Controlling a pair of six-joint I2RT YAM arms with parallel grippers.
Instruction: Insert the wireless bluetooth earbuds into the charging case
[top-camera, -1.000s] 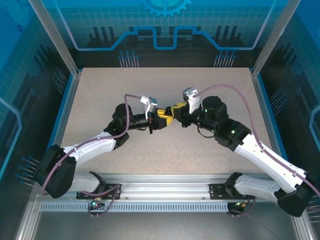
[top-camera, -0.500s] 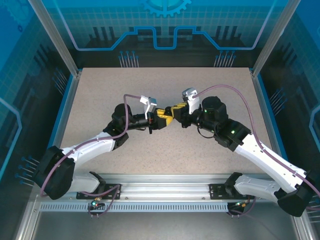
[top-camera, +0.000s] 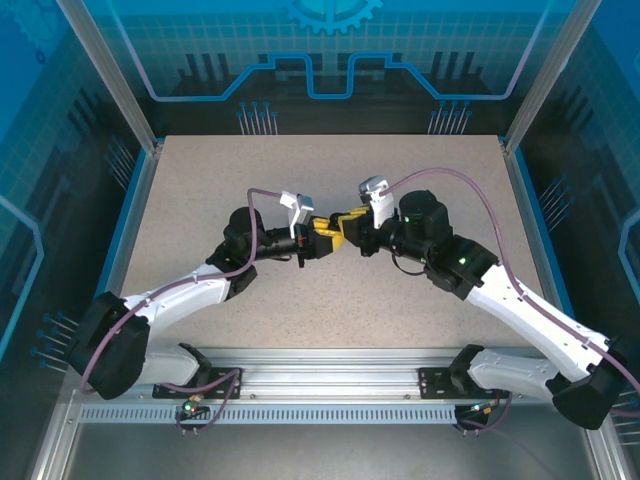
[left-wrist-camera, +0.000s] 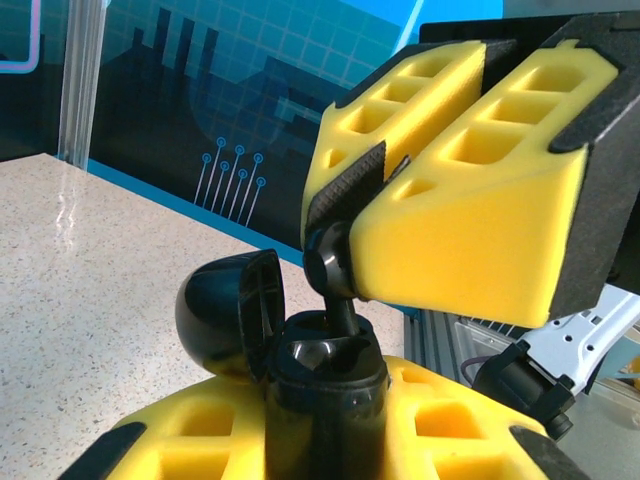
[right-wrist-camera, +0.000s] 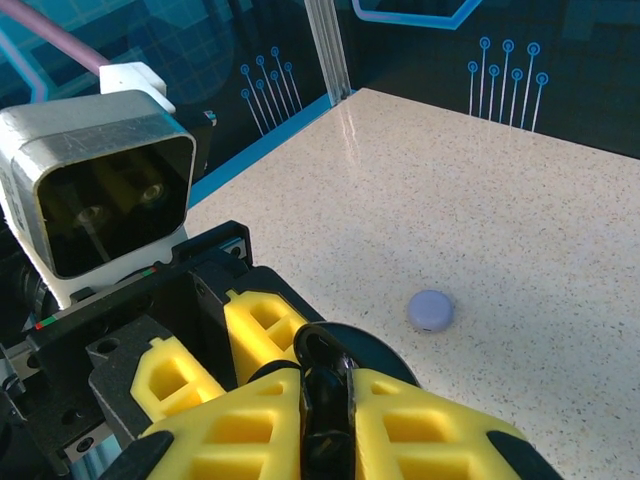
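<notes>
Earbud: a black earbud (left-wrist-camera: 335, 268), stem pointing to 6 o'clock, with its lower end at the mouth of the case. Whether it already touches a socket cannot be told.
Charging case: a round black charging case (left-wrist-camera: 325, 385) directly under the earbud. Its lid (left-wrist-camera: 225, 305) is swung open to the 9 o'clock side.
Right gripper: the right gripper (left-wrist-camera: 368, 192) comes in from 2 o'clock in the left wrist view, its yellow fingers clamped tight on the earbud's head.
Left gripper: the left gripper (left-wrist-camera: 325, 435) is closed around the case body and holds it upright off the table (top-camera: 420, 180).
Where they meet: from above, a little toward 12 o'clock from the table's centre. The left arm reaches in from 8 o'clock and the right arm from 4 o'clock.
Step in hand: seating this earbud, by my reading. The lid is open and the bud is lined up over the mouth.
Next move: probably a short, straight push toward 6 o'clock with the stem kept in line with its socket. The fingers should let go only once the bud sits down.
Elsewhere: a pale lavender round item (right-wrist-camera: 431, 310) lies on the table at 2 o'clock from the right fingers in the right wrist view. It is too small to identify.
</notes>
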